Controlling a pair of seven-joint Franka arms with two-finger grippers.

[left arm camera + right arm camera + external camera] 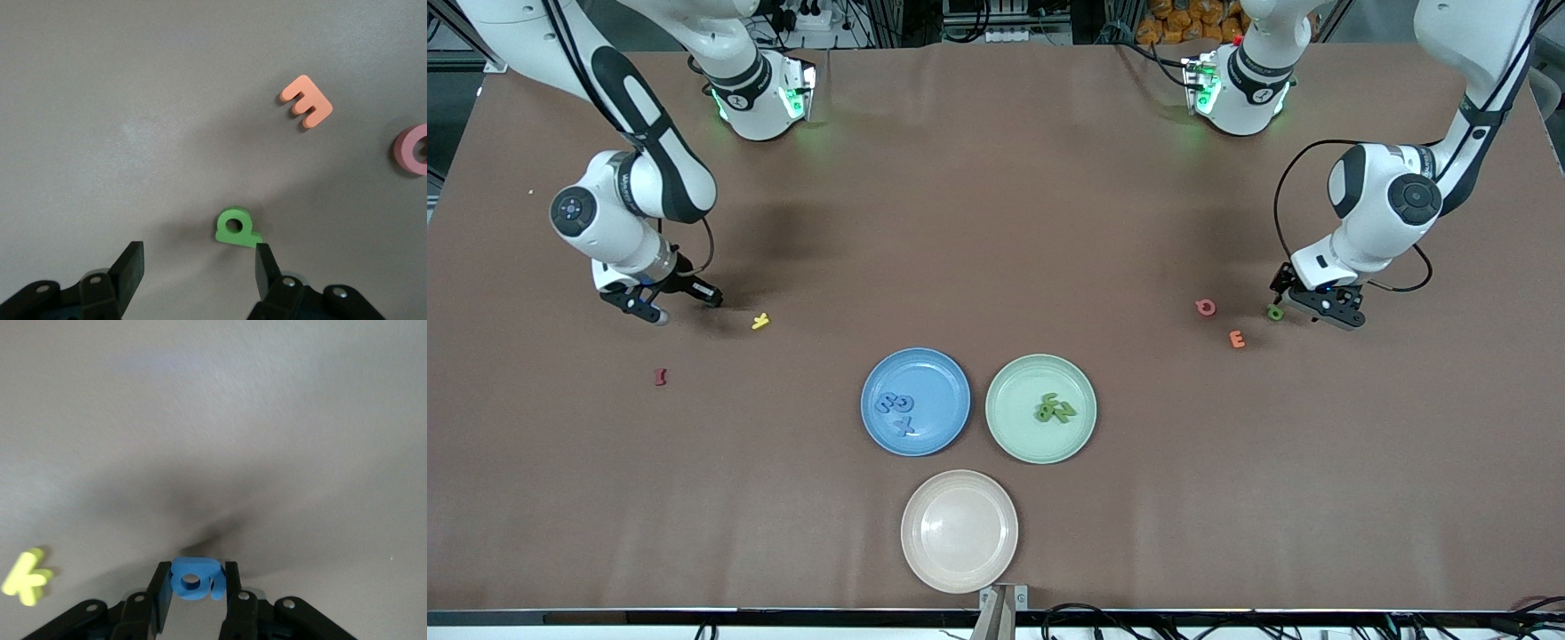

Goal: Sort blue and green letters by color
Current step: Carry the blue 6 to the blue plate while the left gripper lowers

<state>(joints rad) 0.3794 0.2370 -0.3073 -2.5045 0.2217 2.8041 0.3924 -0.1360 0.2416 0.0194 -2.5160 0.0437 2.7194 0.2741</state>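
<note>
A brown table fills the front view, with cables and shelving along its top edge. Near the middle sit a blue plate (869,391), a green plate (1085,427) beside it toward the left arm's end, and a bare cream plate (959,531) at 6 o'clock of the pair, nearest the front camera. Three blue letters (896,410) already lie in the blue plate and a small cluster of green letters (1055,409) in the green one.

The right gripper (649,307) is low over the table at 10 o'clock of the blue plate, its jaws clamped on a blue letter (195,579) with a round hole, probably the 9. A yellow letter (760,321) lies at its 3 o'clock and a dark red letter (661,377) nearer the camera.

The left gripper (1303,300) hangs low at 2 o'clock of the green plate, jaws apart and straddling nothing yet; the green P (236,227) lies on the table just beside one finger. The pink Q (1205,308) and orange E (1237,339) lie close by.

The sort looks nearly done, with the last blue piece gripped and the last green one being approached. Next, the right arm needs to lift and carry to the blue plate, while the left must centre over the P before closing. Readable characters: an X in the blue plate, the E and the Q; no brand markings can be made out.
</note>
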